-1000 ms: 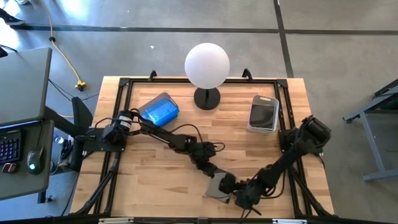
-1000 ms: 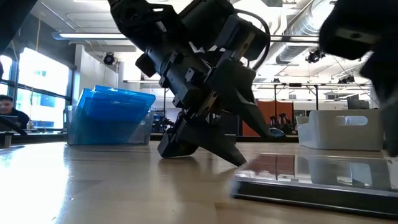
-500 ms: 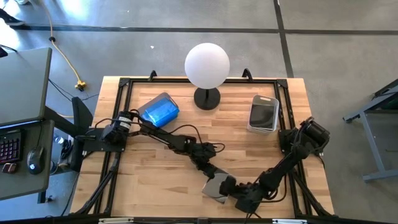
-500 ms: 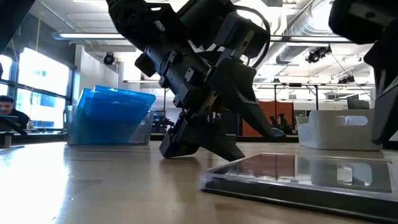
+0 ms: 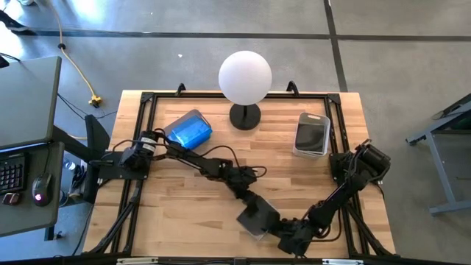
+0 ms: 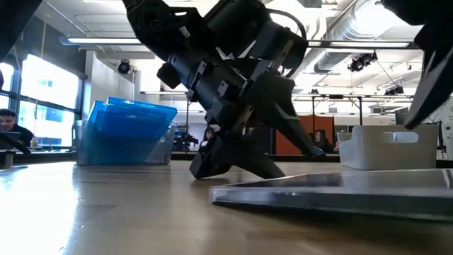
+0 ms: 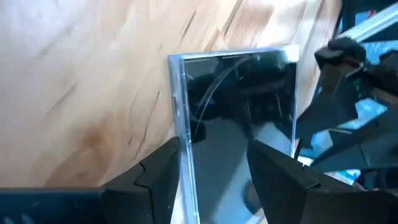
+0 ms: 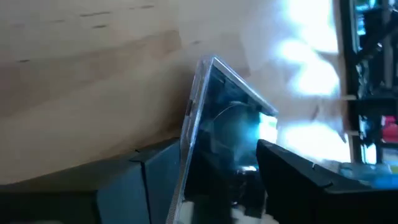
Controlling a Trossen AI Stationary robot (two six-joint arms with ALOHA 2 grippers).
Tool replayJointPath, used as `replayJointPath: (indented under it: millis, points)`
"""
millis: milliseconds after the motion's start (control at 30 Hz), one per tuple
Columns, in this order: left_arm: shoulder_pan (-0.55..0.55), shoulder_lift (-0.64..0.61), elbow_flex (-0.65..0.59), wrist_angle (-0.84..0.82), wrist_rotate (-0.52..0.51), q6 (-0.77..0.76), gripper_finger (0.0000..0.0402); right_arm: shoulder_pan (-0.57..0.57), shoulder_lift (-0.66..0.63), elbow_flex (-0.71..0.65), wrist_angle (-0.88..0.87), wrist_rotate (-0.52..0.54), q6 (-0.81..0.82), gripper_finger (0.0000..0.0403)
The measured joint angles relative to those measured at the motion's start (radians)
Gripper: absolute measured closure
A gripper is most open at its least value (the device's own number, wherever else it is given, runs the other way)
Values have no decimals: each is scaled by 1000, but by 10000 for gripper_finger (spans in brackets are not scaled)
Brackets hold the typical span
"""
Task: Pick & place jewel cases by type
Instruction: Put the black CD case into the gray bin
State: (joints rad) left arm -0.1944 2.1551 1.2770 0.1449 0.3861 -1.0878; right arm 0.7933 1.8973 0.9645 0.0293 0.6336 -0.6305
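Both arms meet low over the wooden table, down near six o'clock; one dark jewel case lies between them, nearly flat on the wood, with one side lifted a little in the low view. The left pincer comes at it from ten o'clock; its two fingers stand on either side of the case's edge, about half open, one near each face; I cannot tell if they squeeze it. The right pincer comes from four o'clock; its fingers are about half open with the other end of the case between them; I cannot tell if they press on it either.

The blue jewel cases stand packed in a bin at eleven o'clock, leaning to one side; the grey bin at two o'clock holds dark cases. A white ball lamp stands at twelve o'clock, between the two bins. A person sits far off in the room.
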Motion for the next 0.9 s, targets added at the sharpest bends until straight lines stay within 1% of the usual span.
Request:
replayJointPath:
  millis: [100, 233, 367, 533, 667, 800, 900]
  points:
    - [3, 0, 0, 39, -31, 0, 220, -2, -1, 3, -60, 21, 39, 198]
    - [19, 0, 0, 92, -57, 17, 220, -4, -1, 3, -154, 17, 151, 198]
    - [52, 0, 2, 112, -28, 21, 220, -4, -5, 5, -235, 42, 256, 199]
    - [98, 0, 2, 115, -7, 45, 220, -4, -5, 5, -353, 124, 332, 199]
    - [141, 3, 3, 180, 26, 54, 220, -5, -5, 5, -450, 169, 410, 199]
    - [183, 8, 39, 142, 31, 130, 220, -8, -6, 0, -549, 240, 503, 199]
    - [207, 11, 90, 84, 31, 175, 220, -14, -19, 0, -634, 252, 562, 199]
